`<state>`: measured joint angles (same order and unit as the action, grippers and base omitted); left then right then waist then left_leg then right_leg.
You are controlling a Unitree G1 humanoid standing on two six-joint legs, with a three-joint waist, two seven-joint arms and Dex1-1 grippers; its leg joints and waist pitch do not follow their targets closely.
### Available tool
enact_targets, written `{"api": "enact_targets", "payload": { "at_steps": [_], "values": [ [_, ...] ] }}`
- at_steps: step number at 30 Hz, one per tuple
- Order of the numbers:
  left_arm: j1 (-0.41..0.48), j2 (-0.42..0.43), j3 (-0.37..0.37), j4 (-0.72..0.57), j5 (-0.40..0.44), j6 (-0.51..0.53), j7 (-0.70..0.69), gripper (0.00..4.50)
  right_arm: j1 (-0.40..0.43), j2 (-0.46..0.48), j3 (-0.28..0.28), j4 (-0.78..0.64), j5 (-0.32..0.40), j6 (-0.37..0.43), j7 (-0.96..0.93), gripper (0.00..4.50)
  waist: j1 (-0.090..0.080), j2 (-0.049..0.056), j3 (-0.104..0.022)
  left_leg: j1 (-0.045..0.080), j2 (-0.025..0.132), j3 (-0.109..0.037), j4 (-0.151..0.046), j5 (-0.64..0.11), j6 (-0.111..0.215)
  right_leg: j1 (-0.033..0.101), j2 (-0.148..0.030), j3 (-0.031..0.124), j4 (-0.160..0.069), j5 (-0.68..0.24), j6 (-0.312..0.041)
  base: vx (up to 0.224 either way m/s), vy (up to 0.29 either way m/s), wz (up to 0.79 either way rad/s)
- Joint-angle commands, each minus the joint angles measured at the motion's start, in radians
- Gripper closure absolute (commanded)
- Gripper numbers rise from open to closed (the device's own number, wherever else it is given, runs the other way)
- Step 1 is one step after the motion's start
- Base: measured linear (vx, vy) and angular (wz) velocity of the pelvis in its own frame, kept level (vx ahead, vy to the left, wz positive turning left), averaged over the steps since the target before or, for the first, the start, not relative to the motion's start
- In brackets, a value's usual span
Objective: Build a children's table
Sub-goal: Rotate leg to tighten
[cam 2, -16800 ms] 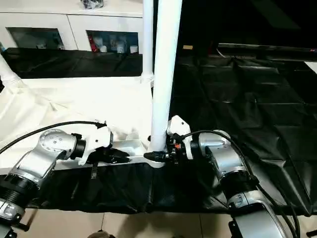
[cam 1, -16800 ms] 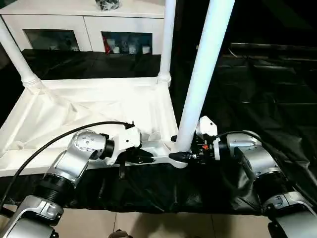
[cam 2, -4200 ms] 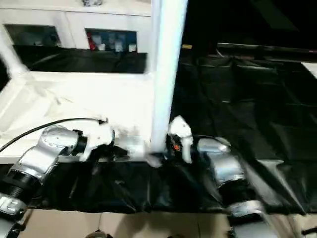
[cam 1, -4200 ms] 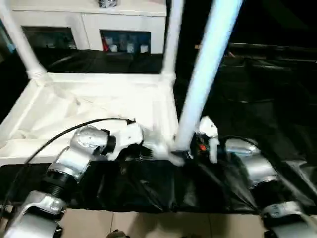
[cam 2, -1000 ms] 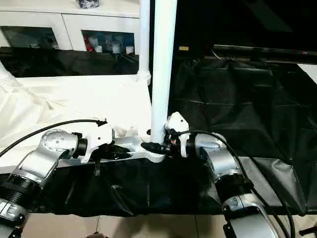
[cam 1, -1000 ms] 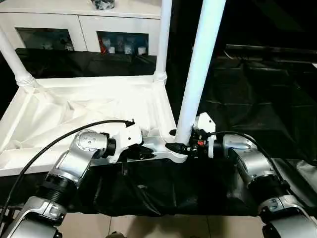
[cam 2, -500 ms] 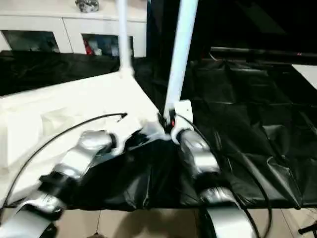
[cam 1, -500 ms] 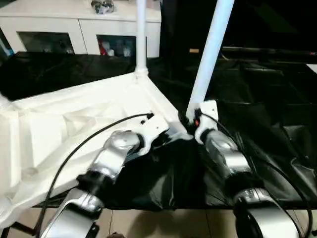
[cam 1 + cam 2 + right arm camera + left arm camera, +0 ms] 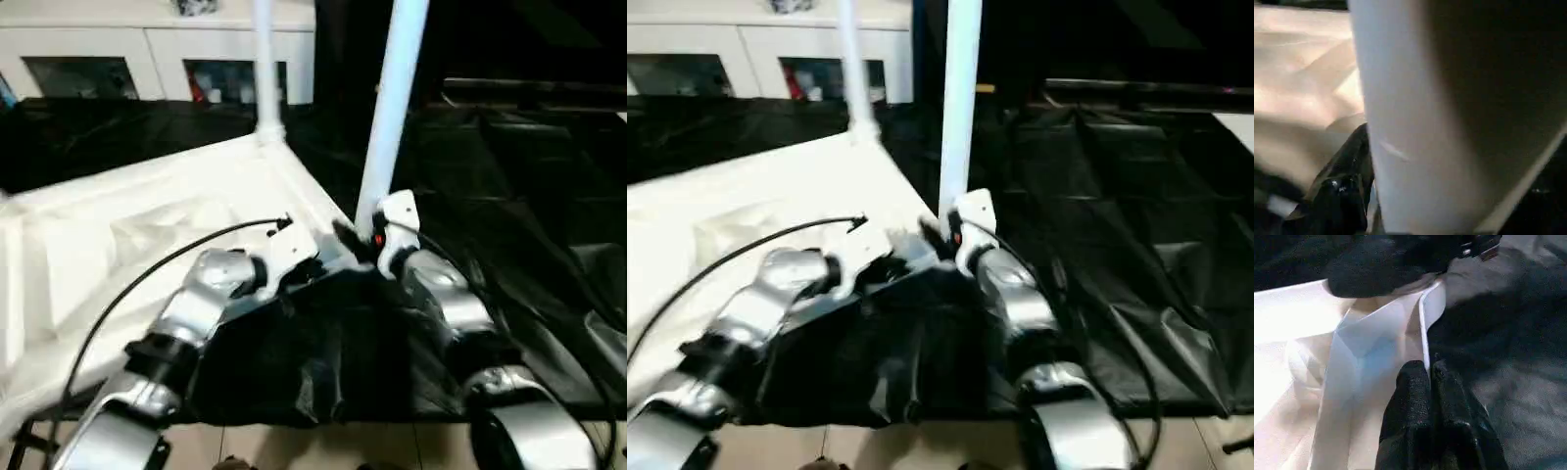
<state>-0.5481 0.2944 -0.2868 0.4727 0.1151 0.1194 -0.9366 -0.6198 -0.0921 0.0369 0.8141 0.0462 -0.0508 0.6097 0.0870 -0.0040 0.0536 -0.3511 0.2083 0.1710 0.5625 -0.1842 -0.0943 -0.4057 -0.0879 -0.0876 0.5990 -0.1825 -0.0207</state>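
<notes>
The children's table (image 9: 147, 225) lies upside down on black cloth, ribbed underside up, turned at an angle to me. Its near leg (image 9: 389, 108) and a far leg (image 9: 265, 69) stand upright. My left gripper (image 9: 312, 266) is at the near corner, shut on the thin white rim; the left wrist view shows its black fingertips (image 9: 1415, 377) pinched on that edge. My right gripper (image 9: 359, 238) sits at the foot of the near leg, on the other side of the same corner. Seen from the right wrist, the leg (image 9: 1420, 122) is very close.
Black cloth (image 9: 519, 196) covers the work surface and is bunched up in folds (image 9: 313, 343) under the near corner. A white glass-doored cabinet (image 9: 147, 59) stands behind. Tiled floor (image 9: 294, 446) shows along the near edge.
The table has swung round on the cloth. Its near corner has moved away from me with both grippers still at it, my arms reach further forward, and the cloth has bunched up beneath.
</notes>
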Motion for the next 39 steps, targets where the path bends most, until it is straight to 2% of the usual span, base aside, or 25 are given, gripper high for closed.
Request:
{"api": "enact_targets", "payload": {
  "at_steps": [1,3,5,7,9,12,14,17,20,21,26,30,31,34,36,38,39],
  "values": [
    [0.01,-0.001,-0.038,-0.042,-0.022,-0.033,-0.081,4.5,0.019,-0.009,0.056,-0.002,-0.011,0.021,0.097,1.44,0.0,0.009,-0.058,-0.001,0.022,0.002,-0.059,-0.168,0.065,0.059,-0.052,0.049,-0.053,-0.052,-0.246,0.0,0.0,0.0],
    [0.017,0.022,-0.031,-0.055,-0.044,-0.036,-0.124,4.5,0.025,-0.038,0.077,-0.017,-0.008,0.027,0.197,1.44,0.0,0.005,-0.055,0.0,0.023,0.004,-0.06,-0.191,0.066,0.058,-0.053,0.049,-0.056,-0.082,-0.247,0.0,0.0,0.0],
    [0.022,0.041,-0.027,-0.064,-0.057,-0.04,-0.15,4.5,0.029,-0.058,0.098,-0.028,-0.008,0.031,0.267,1.44,0.002,0.006,-0.052,-0.001,0.024,0.004,-0.062,-0.207,0.061,0.058,-0.055,0.05,-0.061,-0.139,-0.236,0.0,0.0,0.0],
    [0.025,0.049,-0.026,-0.067,-0.064,-0.043,-0.161,4.5,0.03,-0.066,0.107,-0.034,-0.003,0.046,0.301,1.44,0.003,0.006,-0.053,0.0,0.025,0.004,-0.062,-0.208,0.058,0.057,-0.056,0.051,-0.061,-0.15,-0.233,0.0,0.0,0.0],
    [0.04,0.078,-0.028,-0.083,-0.074,-0.042,-0.201,4.5,0.036,-0.092,0.135,-0.052,0.001,0.048,0.379,1.44,0.006,0.005,-0.053,-0.001,0.026,0.003,-0.062,-0.199,0.059,0.058,-0.056,0.05,-0.06,-0.15,-0.231,0.0,0.0,0.0],
    [0.054,0.103,-0.028,-0.097,-0.082,-0.044,-0.227,4.5,0.033,-0.098,0.13,-0.059,0.022,0.07,0.432,1.44,0.005,0.005,-0.054,-0.003,0.026,0.003,-0.061,-0.184,0.065,0.058,-0.056,0.05,-0.057,-0.126,-0.238,0.0,0.0,0.0],
    [0.057,0.111,-0.027,-0.1,-0.087,-0.042,-0.239,4.5,0.029,-0.099,0.13,-0.057,0.027,0.076,0.455,1.44,0.007,0.01,-0.053,-0.003,0.026,0.003,-0.06,-0.179,0.066,0.057,-0.055,0.049,-0.056,-0.116,-0.247,0.0,0.0,0.0],
    [0.06,0.117,-0.03,-0.114,-0.094,-0.029,-0.256,4.5,0.025,-0.102,0.138,-0.048,0.022,0.081,0.483,1.77,0.007,0.012,-0.051,-0.002,0.026,0.003,-0.063,-0.199,0.058,0.056,-0.055,0.049,-0.058,-0.138,-0.247,0.0,0.0,0.0],
    [0.06,0.124,-0.033,-0.123,-0.103,-0.017,-0.274,4.5,0.022,-0.105,0.151,-0.048,0.018,0.086,0.508,1.86,0.007,0.012,-0.051,-0.002,0.026,0.002,-0.063,-0.199,0.054,0.058,-0.056,0.049,-0.059,-0.144,-0.245,0.0,0.0,0.0],
    [0.059,0.126,-0.035,-0.123,-0.104,-0.017,-0.278,4.5,0.021,-0.107,0.154,-0.049,0.018,0.09,0.516,1.88,0.009,0.016,-0.051,-0.002,0.026,0.001,-0.063,-0.196,0.053,0.058,-0.056,0.049,-0.057,-0.139,-0.247,0.0,0.0,0.0],
    [0.06,0.138,-0.039,-0.121,-0.11,-0.015,-0.299,4.5,0.024,-0.114,0.164,-0.056,0.015,0.094,0.551,1.9,0.008,0.017,-0.052,-0.002,0.025,0.002,-0.061,-0.183,0.058,0.058,-0.054,0.048,-0.054,-0.102,-0.259,0.0,0.0,0.0],
    [0.058,0.142,-0.042,-0.122,-0.111,-0.011,-0.311,4.5,0.028,-0.122,0.168,-0.066,0.018,0.105,0.582,1.91,0.009,0.017,-0.052,-0.001,0.025,0.002,-0.061,-0.192,0.06,0.059,-0.055,0.048,-0.056,-0.119,-0.26,0.0,0.0,0.0],
    [0.057,0.14,-0.038,-0.121,-0.111,-0.009,-0.307,4.5,0.032,-0.123,0.169,-0.07,0.018,0.106,0.586,1.91,0.009,0.019,-0.052,-0.001,0.026,0.002,-0.061,-0.195,0.057,0.058,-0.055,0.048,-0.056,-0.125,-0.259,0.0,0.0,0.0],
    [0.053,0.131,-0.034,-0.113,-0.109,-0.008,-0.292,4.5,0.038,-0.115,0.162,-0.071,0.012,0.105,0.545,1.92,0.009,0.019,-0.053,0.0,0.026,0.002,-0.061,-0.198,0.05,0.058,-0.055,0.048,-0.056,-0.12,-0.26,0.0,0.0,0.0],
    [0.045,0.108,-0.034,-0.091,-0.097,0.002,-0.245,4.5,0.04,-0.091,0.139,-0.057,-0.003,0.096,0.432,1.92,0.008,0.019,-0.051,0.0,0.025,0.002,-0.063,-0.203,0.047,0.058,-0.054,0.048,-0.057,-0.13,-0.256,0.0,0.0,0.0],
    [0.021,0.065,-0.037,-0.044,-0.062,0.019,-0.153,4.5,0.028,-0.043,0.091,-0.026,-0.01,0.115,0.252,1.92,-0.001,0.01,-0.044,0.003,0.023,0.002,-0.069,-0.242,0.027,0.053,-0.056,0.051,-0.071,-0.236,-0.228,0.0,0.0,0.0],
    [0.017,0.059,-0.037,-0.037,-0.057,0.021,-0.14,4.5,0.027,-0.037,0.085,-0.023,-0.01,0.118,0.23,1.92,-0.002,0.013,-0.042,0.007,0.023,0.001,-0.07,-0.254,0.018,0.05,-0.057,0.053,-0.074,-0.271,-0.217,0.0,0.0,0.0]
  ]
}}
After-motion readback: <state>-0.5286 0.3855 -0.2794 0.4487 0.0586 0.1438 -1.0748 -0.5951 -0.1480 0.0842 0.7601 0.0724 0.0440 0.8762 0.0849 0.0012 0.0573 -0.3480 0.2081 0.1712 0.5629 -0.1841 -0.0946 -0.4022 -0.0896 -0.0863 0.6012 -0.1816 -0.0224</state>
